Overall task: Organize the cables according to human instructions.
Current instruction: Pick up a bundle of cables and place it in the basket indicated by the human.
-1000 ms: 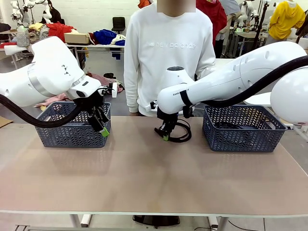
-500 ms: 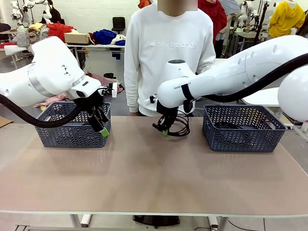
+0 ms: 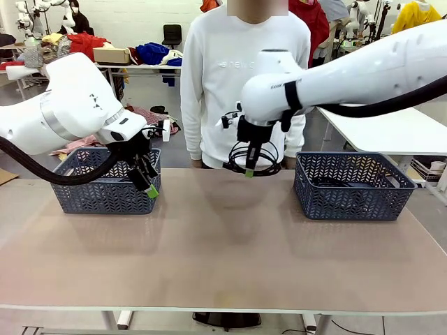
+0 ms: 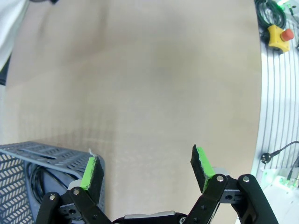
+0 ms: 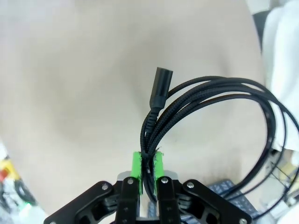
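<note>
The right end effector (image 3: 249, 171), pinching a coiled black cable (image 3: 255, 155), has lifted it off the bench (image 3: 223, 251) to hang left of the right basket (image 3: 353, 185), probably its destination, while the left end effector (image 3: 148, 183) stays spread.

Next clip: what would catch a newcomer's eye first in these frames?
The right gripper hangs above the far middle of the table, shut on a coiled black cable that dangles clear of the surface in front of the person's white sweatshirt. The left gripper hovers open and empty by the left basket. A matching right basket sits at the other end of the table.
</note>
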Controlling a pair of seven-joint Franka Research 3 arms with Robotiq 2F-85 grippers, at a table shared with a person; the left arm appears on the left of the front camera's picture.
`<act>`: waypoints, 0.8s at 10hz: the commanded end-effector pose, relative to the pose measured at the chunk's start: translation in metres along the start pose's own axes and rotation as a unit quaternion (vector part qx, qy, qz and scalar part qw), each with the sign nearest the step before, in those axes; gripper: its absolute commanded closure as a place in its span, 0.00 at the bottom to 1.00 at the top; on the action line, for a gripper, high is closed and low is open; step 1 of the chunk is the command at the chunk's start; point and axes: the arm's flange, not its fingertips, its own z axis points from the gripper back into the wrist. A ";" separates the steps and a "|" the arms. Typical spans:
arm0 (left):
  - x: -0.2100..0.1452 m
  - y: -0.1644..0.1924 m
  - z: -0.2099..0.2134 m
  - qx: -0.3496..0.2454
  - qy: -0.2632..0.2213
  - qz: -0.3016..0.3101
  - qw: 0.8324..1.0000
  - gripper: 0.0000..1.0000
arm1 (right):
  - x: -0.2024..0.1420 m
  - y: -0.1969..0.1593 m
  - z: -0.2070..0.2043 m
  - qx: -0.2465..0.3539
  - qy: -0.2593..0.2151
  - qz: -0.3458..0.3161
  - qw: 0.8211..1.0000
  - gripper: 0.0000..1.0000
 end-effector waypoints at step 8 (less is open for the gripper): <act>-0.001 0.002 0.002 -0.004 0.001 -0.001 1.000 0.02 | -0.154 0.003 0.071 -0.035 -0.026 0.095 0.995 1.00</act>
